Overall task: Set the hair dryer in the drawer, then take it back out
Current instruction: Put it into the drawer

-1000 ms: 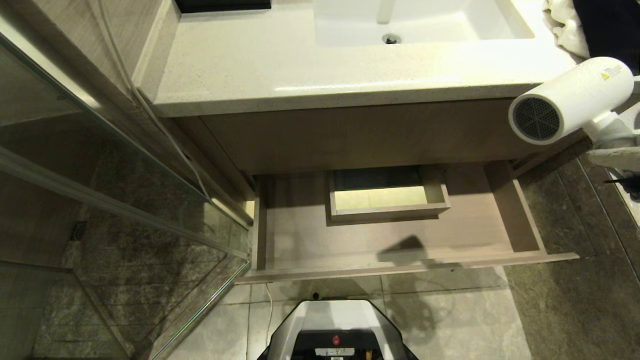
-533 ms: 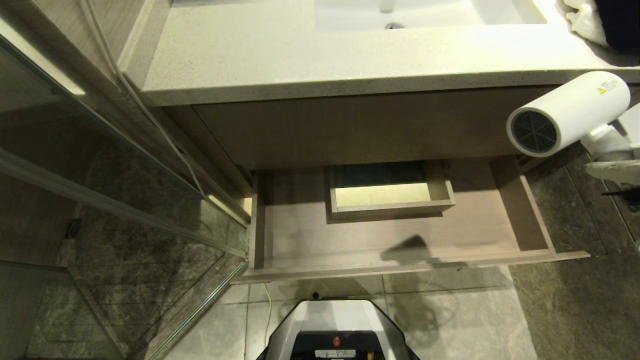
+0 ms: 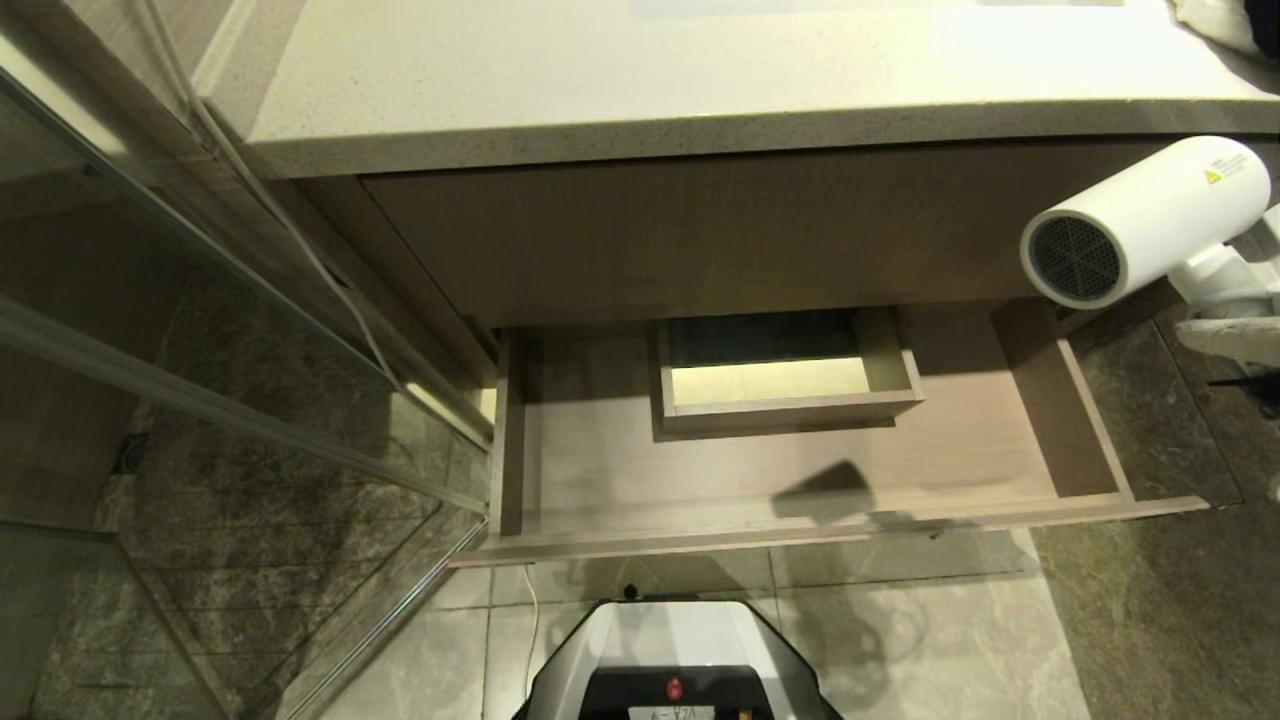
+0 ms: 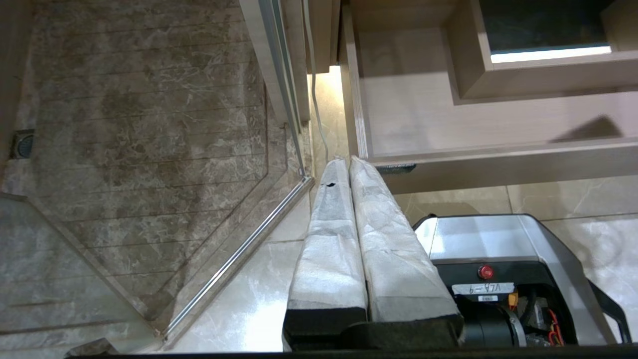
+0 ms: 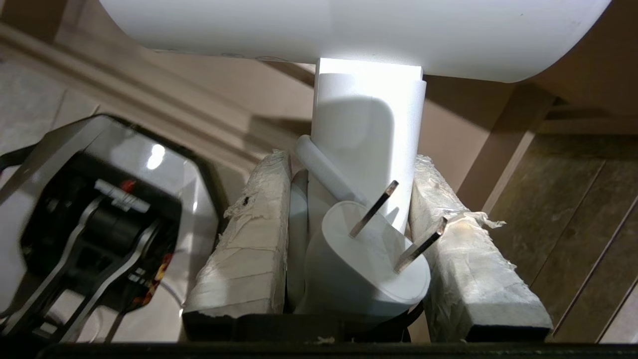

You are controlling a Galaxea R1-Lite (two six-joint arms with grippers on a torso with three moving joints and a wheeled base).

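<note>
The white hair dryer (image 3: 1140,215) hangs in the air at the far right of the head view, level with the vanity front, above and just outside the drawer's right end. Its grey grille faces the camera. My right gripper (image 5: 351,157) is shut on its handle (image 5: 366,139), with the white plug (image 5: 369,269) and cord tucked between the padded fingers. The drawer (image 3: 620,470) stands pulled open and holds nothing; a boxed cutout (image 3: 785,400) sits at its middle back. Parked low at the drawer's left front corner, my left gripper (image 4: 347,159) is shut and holds nothing.
The pale countertop (image 3: 700,90) overhangs the vanity above the drawer. A glass shower door (image 3: 250,400) runs along the left, with a thin white cable (image 3: 300,240) beside it. My base (image 3: 670,660) stands on the tiled floor before the drawer front. A white towel (image 3: 1210,20) lies at the counter's right end.
The whole head view has shifted: the sink has slid out at the top and the drawer looks nearer. The hair dryer stays held at the right edge.
</note>
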